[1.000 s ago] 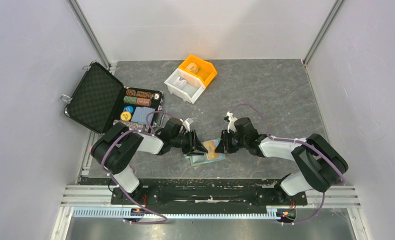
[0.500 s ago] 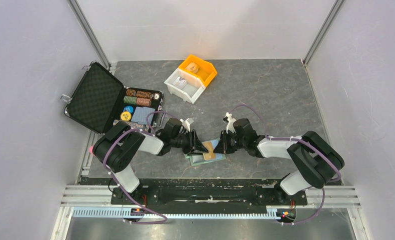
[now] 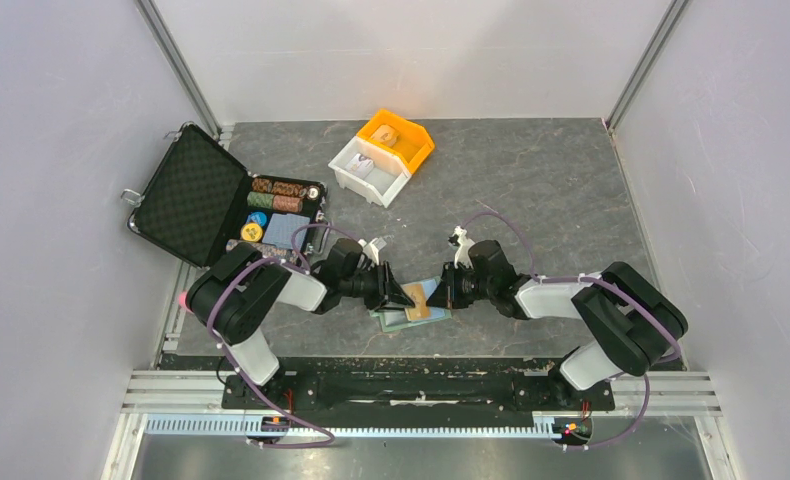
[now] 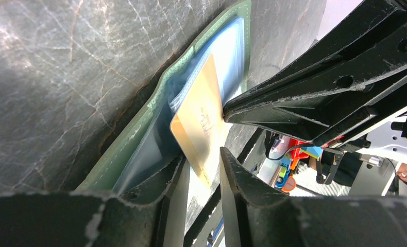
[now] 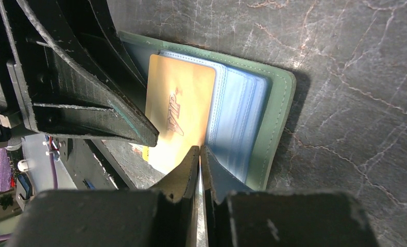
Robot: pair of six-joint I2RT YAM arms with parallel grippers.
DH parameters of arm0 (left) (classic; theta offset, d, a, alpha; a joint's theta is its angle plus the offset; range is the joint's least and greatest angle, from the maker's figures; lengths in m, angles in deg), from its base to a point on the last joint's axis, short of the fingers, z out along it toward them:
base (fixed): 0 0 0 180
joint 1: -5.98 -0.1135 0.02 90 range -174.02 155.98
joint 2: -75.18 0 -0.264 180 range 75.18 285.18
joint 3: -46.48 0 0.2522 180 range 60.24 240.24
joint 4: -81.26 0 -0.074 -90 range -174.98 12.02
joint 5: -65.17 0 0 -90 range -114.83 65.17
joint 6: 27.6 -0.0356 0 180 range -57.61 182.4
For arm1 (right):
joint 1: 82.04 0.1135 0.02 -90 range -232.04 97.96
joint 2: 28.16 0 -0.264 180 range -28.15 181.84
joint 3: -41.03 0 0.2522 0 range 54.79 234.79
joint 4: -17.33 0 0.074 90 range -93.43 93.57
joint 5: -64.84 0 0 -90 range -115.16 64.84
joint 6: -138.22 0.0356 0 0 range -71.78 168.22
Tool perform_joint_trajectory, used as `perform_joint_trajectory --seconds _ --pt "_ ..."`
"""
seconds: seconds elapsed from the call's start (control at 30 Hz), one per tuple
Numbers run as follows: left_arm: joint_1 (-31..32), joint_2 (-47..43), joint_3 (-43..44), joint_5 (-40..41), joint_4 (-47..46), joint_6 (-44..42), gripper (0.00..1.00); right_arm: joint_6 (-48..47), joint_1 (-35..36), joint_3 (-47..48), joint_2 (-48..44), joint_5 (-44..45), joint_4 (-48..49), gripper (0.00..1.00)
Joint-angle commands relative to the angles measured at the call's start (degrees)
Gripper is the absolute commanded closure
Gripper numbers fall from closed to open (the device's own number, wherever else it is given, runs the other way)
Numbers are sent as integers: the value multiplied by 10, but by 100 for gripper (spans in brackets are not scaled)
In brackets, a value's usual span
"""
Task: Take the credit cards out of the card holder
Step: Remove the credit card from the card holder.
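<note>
Since a second ago the right gripper (image 5: 200,150) has edged toward 9 o'clock, closer to the left gripper (image 4: 204,157), and its jaws have narrowed. They are now pressed almost together, seemingly pinching the near edge of the orange-tan rectangular plastic card (image 5: 178,103), which runs from them toward 11 o'clock. The left gripper's jaws are partly spread, with a corner of that card between them. The card lies partly in the clear pockets of the pale sage-green bifold card holder (image 5: 276,103), open flat on the grey marbled table (image 5: 345,77) toward 6 o'clock, between both grippers.
</note>
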Motion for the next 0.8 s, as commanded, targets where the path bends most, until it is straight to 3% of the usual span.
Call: perform_joint_trajectory --seconds 0.0,0.33,0.63,0.77 --pt "3 8 -13 9 -13 -1 66 -3 9 -20 9 21 -28 94" --pt "4 -30 -46 11 -38 5 62 -4 9 -20 10 29 -35 95" --pt "3 -30 -61 1 -87 21 78 -2 9 -23 8 32 -35 95" --pt "4 -22 -63 -5 -110 32 79 -2 9 -22 6 32 -36 95"
